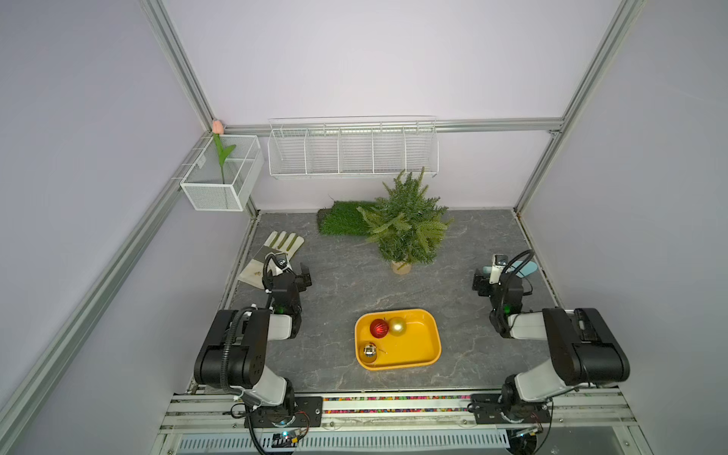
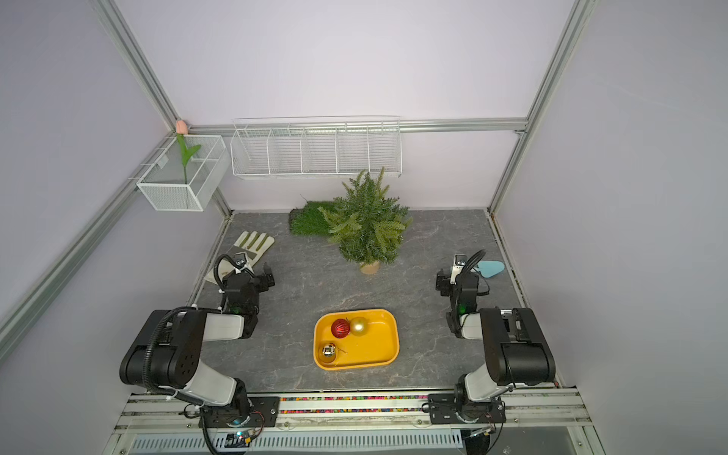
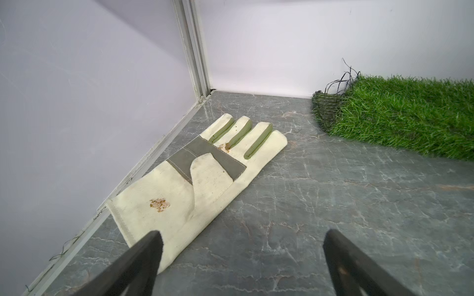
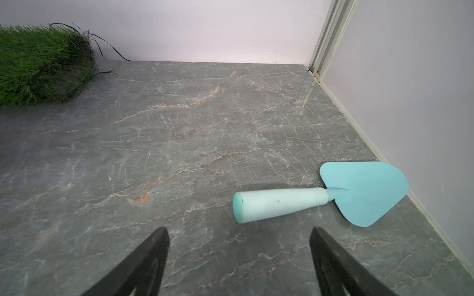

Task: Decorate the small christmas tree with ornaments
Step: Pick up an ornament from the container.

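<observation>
**Your left gripper [image 3: 241, 239] and right gripper [image 4: 238, 235]: spread wide, holding nothing**

Count: three ornaments [image 1: 379, 328] in one yellow tray [image 1: 425, 342] at the table's [image 1: 335, 299] near edge; one small christmas tree [image 1: 405, 224] toward its far edge.

- No text, brand, number or sign can be read in any view.
- A pale tag [image 1: 201, 161] on the white mesh basket [image 1: 214, 197] is too small to read.
</observation>
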Robot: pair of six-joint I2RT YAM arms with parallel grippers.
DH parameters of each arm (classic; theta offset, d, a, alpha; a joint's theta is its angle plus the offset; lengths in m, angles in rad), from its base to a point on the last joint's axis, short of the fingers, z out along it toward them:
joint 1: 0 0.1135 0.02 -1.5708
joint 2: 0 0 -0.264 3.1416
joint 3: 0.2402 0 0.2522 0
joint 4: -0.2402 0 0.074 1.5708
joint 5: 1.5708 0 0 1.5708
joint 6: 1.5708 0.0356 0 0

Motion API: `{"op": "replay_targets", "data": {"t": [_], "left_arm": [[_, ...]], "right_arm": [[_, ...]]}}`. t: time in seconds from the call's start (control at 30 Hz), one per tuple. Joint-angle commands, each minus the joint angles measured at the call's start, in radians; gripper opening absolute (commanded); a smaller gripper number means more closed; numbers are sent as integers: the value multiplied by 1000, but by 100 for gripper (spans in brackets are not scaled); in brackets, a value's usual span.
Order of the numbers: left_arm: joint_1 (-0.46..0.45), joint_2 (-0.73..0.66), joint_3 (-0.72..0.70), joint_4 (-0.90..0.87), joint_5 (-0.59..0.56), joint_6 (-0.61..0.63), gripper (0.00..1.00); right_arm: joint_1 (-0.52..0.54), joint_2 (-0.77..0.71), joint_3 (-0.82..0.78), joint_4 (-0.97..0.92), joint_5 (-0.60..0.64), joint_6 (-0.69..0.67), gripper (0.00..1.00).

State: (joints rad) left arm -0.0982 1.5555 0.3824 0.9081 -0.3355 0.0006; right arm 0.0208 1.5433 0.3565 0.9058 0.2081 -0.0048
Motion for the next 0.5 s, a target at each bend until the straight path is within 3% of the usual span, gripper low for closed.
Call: {"op": "replay_targets", "data": {"t": [0.0, 0.47], "left_arm": [[4, 1, 5, 18, 7, -13, 99], [5, 1, 6, 16, 8, -14, 99]], "right_arm": [[-3, -1, 9, 21, -10, -14, 89], [-2, 1, 10, 19, -12, -11, 89]]}}
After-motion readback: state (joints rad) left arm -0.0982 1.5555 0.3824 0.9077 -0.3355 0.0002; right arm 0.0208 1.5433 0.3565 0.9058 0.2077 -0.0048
